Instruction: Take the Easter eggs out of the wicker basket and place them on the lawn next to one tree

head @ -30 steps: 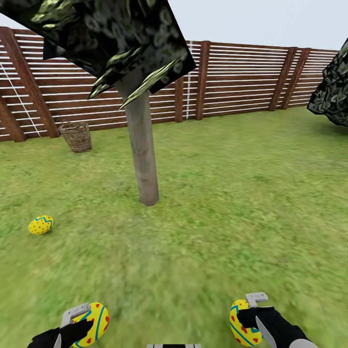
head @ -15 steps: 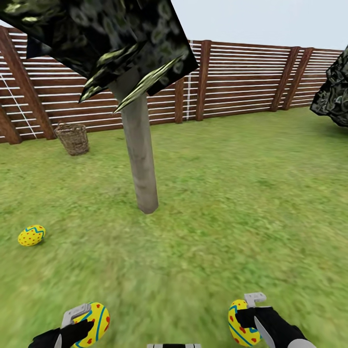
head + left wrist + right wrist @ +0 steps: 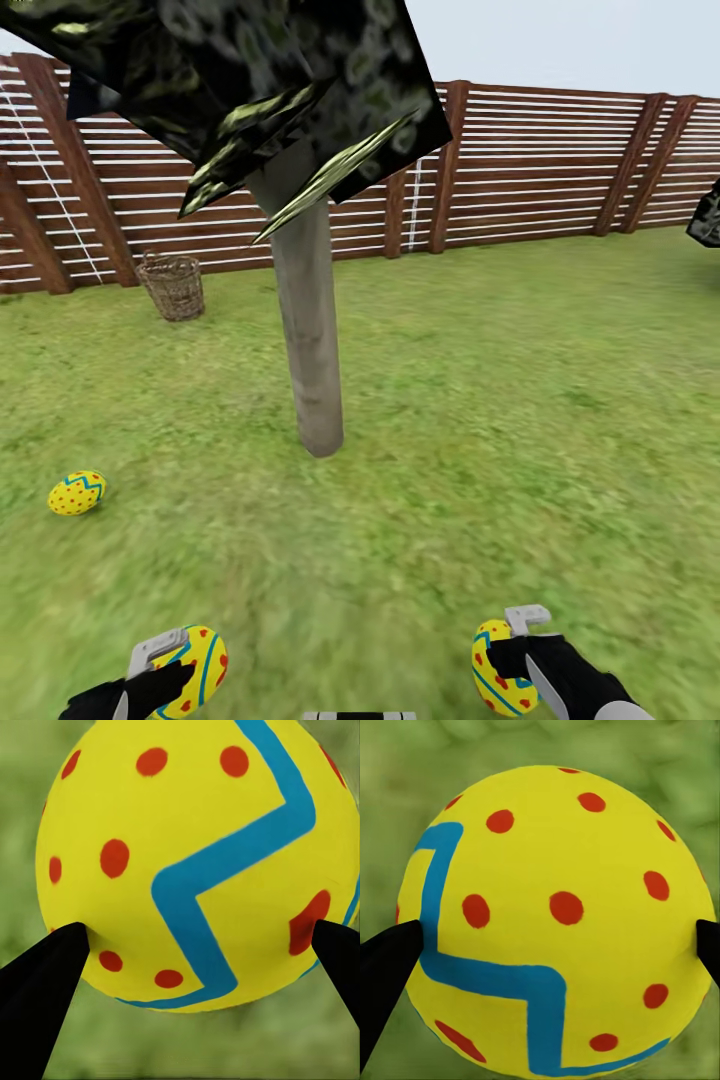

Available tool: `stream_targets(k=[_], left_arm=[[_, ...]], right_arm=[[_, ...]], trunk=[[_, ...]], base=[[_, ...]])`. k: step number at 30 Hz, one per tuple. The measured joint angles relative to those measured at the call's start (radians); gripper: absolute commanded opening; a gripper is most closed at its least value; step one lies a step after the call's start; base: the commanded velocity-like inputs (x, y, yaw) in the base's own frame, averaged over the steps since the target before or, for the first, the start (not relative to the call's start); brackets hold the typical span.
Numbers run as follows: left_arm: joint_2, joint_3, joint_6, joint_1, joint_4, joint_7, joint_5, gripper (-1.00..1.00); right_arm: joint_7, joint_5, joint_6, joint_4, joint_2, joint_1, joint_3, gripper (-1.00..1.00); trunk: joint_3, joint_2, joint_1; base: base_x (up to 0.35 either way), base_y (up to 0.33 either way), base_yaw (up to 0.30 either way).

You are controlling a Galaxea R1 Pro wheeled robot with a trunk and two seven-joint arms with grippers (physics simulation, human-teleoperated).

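Two Easter eggs point(image 3: 195, 668) sit clamped, one per end effector point(image 3: 150, 665); wicker basket point(image 3: 174, 286) contents hidden

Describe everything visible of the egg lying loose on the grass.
The loose Easter egg is bright yellow with red dots and a blue zigzag stripe near its upper side, and its surface looks smooth and painted. It lies on its side on the lawn, free of any gripper and touching only grass. In the head view it sits left of the tree trunk's base, apart from it, and well short of the wicker basket by the fence.
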Motion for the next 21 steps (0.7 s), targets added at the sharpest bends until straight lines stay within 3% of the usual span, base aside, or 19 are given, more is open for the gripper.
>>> stream_targets(k=[4,21], left_arm=[[0.0,0.0,0.0,0.0,0.0,-0.001,0.0,-1.0],[0.001,-0.001,0.0,0.0,0.001,0.0,0.0,-1.0]], right_arm=[[0.0,-0.001,0.0,0.0,-0.001,0.0,0.0,-1.0],[0.001,-0.001,0.001,0.0,-0.002,0.0,0.0,-1.0]], trunk=[[0.0,0.0,0.0],[-0.066,-0.004,0.008]], base=[[0.001,0.0,0.034],[0.0,0.0,0.0]])
